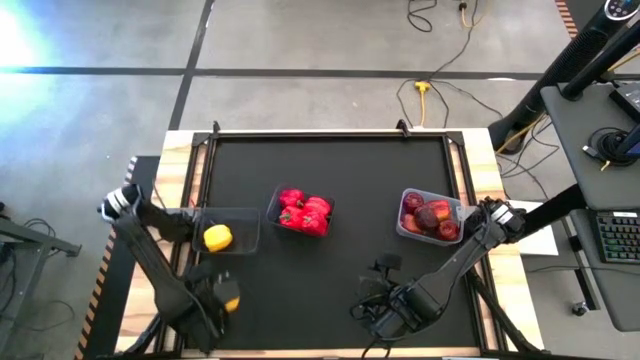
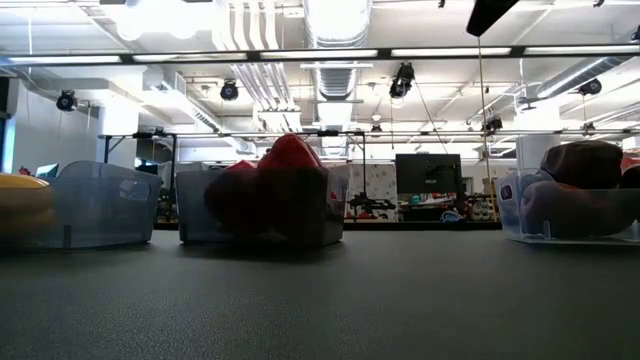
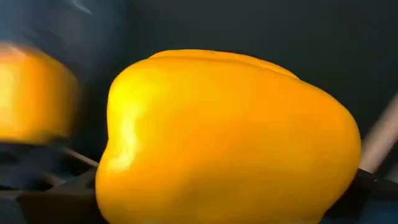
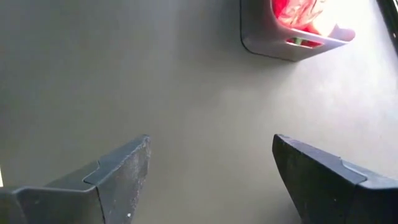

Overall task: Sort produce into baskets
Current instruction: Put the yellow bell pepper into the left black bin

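Observation:
A yellow pepper [image 3: 230, 137] fills the left wrist view, with my left gripper [image 1: 222, 296] shut on it near the table's front left; from above it shows as a yellow spot [image 1: 231, 297]. Just beyond stands the left basket [image 1: 243, 228] with another yellow pepper [image 1: 218, 237] in it. The middle basket [image 1: 272, 205] holds red peppers [image 1: 303, 212]. The right basket [image 1: 408, 205] holds dark maroon apples [image 1: 432, 217]. My right gripper [image 4: 211, 168] hangs open over bare mat near the front middle [image 1: 385, 268], touching nothing. My left gripper has the yellow pepper between its two fingers, which come from above and point down. One dark finger [image 3: 376, 186] shows beside the pepper's flank [image 3: 339, 162]; the pepper's own bulk hides the other contact. Whether it is clear of the mat I cannot tell.
The black mat [image 1: 330, 170] lies bare between and in front of the baskets. A wooden rim [image 1: 480, 160] frames the table. In the low view the three baskets stand in a row: left [image 2: 100, 205], middle [image 2: 265, 205], right [image 2: 565, 200].

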Robot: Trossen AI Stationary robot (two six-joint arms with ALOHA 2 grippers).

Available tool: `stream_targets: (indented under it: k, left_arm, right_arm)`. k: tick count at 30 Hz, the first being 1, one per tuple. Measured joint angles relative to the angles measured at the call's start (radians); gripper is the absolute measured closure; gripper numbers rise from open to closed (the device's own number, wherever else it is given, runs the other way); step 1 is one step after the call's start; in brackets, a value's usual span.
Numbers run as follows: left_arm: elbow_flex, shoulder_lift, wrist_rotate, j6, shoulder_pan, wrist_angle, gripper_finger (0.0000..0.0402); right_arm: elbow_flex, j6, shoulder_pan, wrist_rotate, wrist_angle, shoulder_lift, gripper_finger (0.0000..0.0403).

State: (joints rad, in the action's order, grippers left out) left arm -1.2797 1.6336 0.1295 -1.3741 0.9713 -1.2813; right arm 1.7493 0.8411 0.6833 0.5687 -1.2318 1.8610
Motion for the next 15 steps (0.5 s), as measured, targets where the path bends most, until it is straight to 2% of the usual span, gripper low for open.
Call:
stream_targets:
  k: [4,7,11,15]
  left_arm:
    - [-0.041,-0.105,0.199,0.113,-0.1,-0.14,0.0079]
    - [0.0,-0.196,0.279,0.266,-0.222,-0.124,0.0079]
    - [0.137,-0.327,0.336,0.518,-0.409,-0.023,0.008]
    - [0.307,-0.439,0.272,0.742,-0.585,0.114,0.008]
  right_arm:
    - [0.0,-0.009,-0.032,0.0,0.003,0.0,0.0076]
    - [0.0,0.014,-0.059,0.0,0.015,0.0,0.0076]
    - [0.002,0.037,-0.101,-0.045,0.04,0.0,0.0076]
    - [0.004,0.038,-0.149,-0.079,0.079,0.0,0.0076]
